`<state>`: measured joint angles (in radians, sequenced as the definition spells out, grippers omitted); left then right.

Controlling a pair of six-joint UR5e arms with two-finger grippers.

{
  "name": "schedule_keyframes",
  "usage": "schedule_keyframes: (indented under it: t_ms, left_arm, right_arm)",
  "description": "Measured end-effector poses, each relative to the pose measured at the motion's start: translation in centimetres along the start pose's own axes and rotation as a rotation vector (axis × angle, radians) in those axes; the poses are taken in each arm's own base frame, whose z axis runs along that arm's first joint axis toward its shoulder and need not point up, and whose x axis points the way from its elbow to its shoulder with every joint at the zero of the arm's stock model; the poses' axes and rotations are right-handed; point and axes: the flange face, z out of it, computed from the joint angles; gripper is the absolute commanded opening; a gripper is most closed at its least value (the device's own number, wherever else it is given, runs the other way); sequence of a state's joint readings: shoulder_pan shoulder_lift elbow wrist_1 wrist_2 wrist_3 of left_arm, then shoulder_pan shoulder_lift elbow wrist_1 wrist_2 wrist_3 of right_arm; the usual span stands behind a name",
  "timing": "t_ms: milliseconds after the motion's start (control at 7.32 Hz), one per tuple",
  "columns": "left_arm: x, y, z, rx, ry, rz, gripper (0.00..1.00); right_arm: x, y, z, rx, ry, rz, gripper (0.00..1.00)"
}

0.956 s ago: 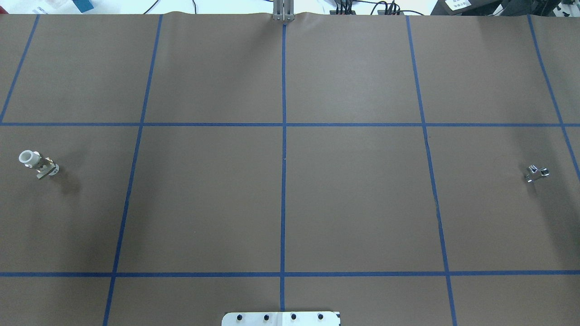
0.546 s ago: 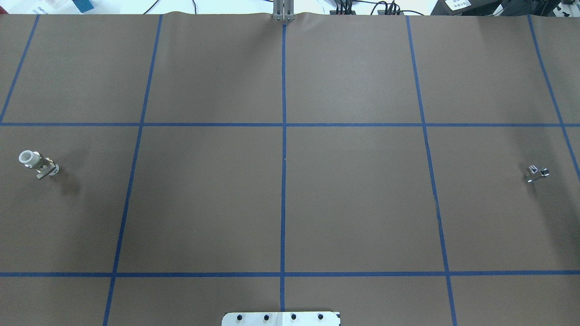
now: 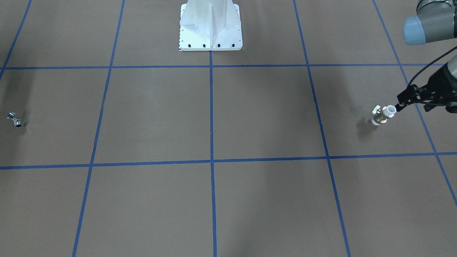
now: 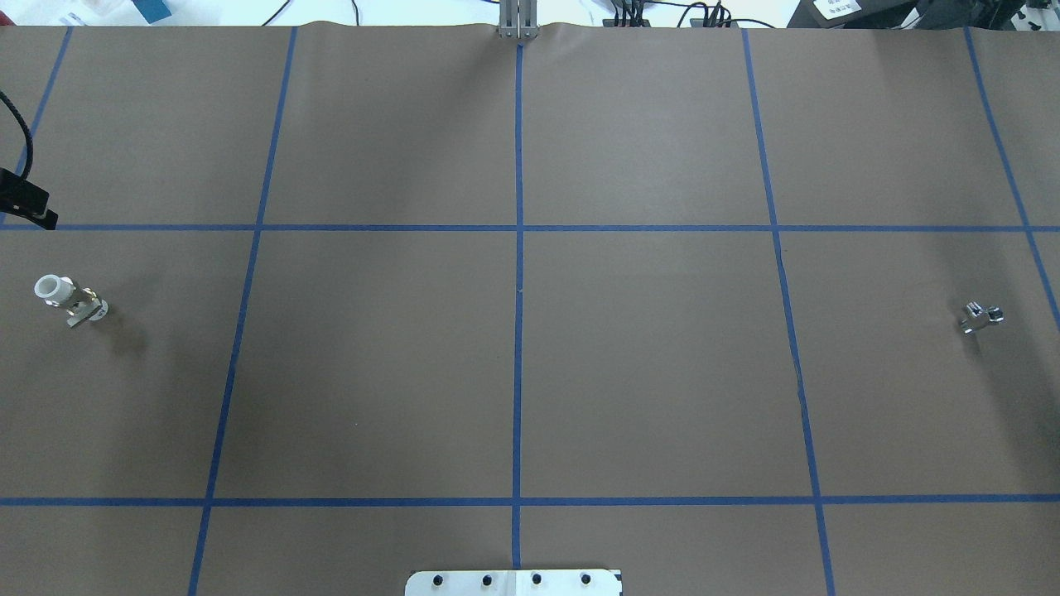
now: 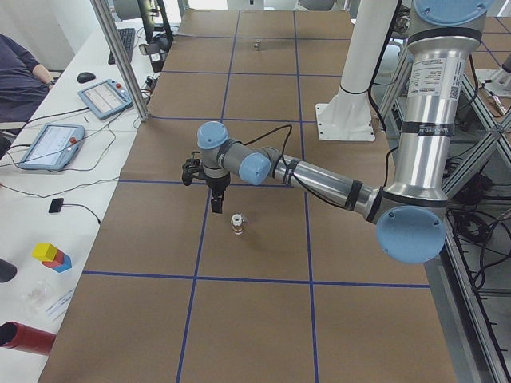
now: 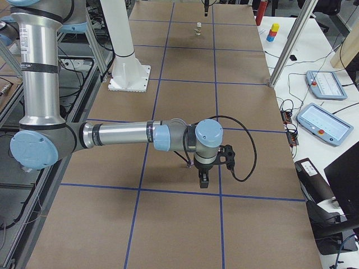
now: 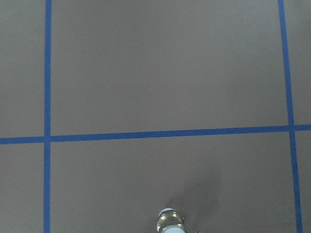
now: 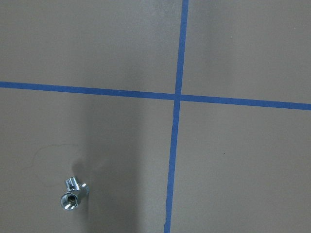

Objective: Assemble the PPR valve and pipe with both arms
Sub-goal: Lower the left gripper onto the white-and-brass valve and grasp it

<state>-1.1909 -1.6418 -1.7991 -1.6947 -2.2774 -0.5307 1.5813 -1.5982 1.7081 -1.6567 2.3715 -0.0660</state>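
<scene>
The valve (image 4: 70, 300) stands upright on one white end, well out on the robot's left of the white base (image 3: 210, 28). Its long axis is vertical, with the open white end up and the grey lever sticking out sideways toward the base's side. The left gripper (image 3: 399, 104) hangs near it on the side away from the base, not touching, fingers wide apart. The pipe (image 4: 981, 316) sits well out on the base's other side. The right wrist view shows its open end as a ring, but not whether it stands or lies. The right gripper (image 6: 203, 180) hangs close by; its finger spacing cannot be told.
</scene>
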Motion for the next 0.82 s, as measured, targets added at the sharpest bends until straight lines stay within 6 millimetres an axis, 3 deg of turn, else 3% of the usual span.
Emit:
schedule_keyframes:
  t_ms: [410,820]
  left_arm:
    - [-1.5,2.4,3.0,-0.019,-0.008,-0.008,1.00]
    - [-0.9,3.6,7.0,-0.010,-0.047,-0.019,1.00]
  right_arm:
    - [-0.1,0.0,0.1,-0.002,0.000,-0.002,0.99]
    - [-0.1,0.0,0.1,-0.003,0.004,-0.003,0.99]
